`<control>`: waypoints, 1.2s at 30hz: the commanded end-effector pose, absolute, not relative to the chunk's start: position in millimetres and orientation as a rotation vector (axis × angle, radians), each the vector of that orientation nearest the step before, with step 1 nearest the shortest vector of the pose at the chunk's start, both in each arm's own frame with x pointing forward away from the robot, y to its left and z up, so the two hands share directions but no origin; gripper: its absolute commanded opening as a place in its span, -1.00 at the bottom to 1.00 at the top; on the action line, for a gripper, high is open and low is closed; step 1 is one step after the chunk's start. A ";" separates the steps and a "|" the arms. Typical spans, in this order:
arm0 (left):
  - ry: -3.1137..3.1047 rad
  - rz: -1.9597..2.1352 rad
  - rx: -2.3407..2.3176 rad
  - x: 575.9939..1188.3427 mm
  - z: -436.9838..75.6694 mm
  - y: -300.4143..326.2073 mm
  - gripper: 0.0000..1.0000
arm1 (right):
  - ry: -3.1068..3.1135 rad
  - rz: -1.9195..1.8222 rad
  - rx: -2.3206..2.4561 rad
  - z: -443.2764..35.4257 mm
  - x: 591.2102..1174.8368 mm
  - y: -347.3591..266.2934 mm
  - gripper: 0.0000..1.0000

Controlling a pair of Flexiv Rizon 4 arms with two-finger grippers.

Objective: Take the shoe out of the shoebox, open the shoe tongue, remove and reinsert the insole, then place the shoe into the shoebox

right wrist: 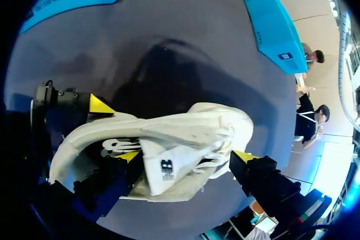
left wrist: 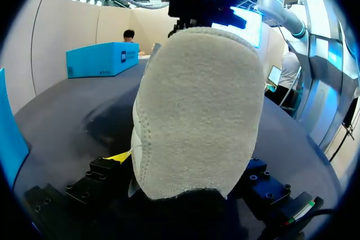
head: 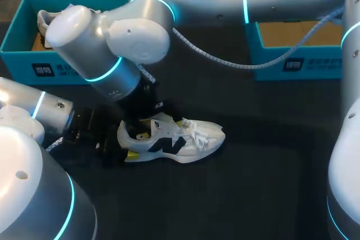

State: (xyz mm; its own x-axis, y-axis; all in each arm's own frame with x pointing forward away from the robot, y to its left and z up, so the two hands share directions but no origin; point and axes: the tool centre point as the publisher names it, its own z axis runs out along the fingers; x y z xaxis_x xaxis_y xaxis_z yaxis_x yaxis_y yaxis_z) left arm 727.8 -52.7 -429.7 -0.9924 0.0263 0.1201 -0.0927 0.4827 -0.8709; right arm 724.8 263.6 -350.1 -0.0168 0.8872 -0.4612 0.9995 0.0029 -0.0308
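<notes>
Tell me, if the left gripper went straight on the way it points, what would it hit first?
The heel of the white shoe, which sits right at the left gripper, apparently touching it.

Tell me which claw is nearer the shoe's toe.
Right. The right claw is over the shoe's tongue; the left claw is at the heel, opposite the toe.

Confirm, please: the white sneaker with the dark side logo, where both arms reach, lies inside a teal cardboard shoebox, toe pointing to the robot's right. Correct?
No. That white sneaker lies on the dark table, outside the two teal cardboard shoeboxes, as the head view shows. Its toe points to the robot's right.
</notes>
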 end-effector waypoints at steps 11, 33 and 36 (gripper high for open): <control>-2.604 1.536 0.059 726.8 -438.3 -56.5 -1.00 | 1.731 -0.519 2.045 -323.8 719.0 244.8 -0.48; -2.604 1.536 0.059 726.8 -438.3 -56.5 -1.00 | 1.991 -0.246 2.018 -320.4 725.6 218.9 -1.00; -2.604 1.536 0.059 726.8 -438.3 -56.5 -1.00 | 2.025 -0.199 2.022 -323.1 726.1 208.9 -1.00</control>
State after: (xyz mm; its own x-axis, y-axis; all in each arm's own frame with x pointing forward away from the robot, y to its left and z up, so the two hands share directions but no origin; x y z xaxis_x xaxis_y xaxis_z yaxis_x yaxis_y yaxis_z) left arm 727.8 -52.8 -429.8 -0.9924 0.0263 0.1202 -0.0927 0.4827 -0.8708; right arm 733.0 228.9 -323.5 -0.0064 0.9032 -0.4291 0.9973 0.0373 0.0635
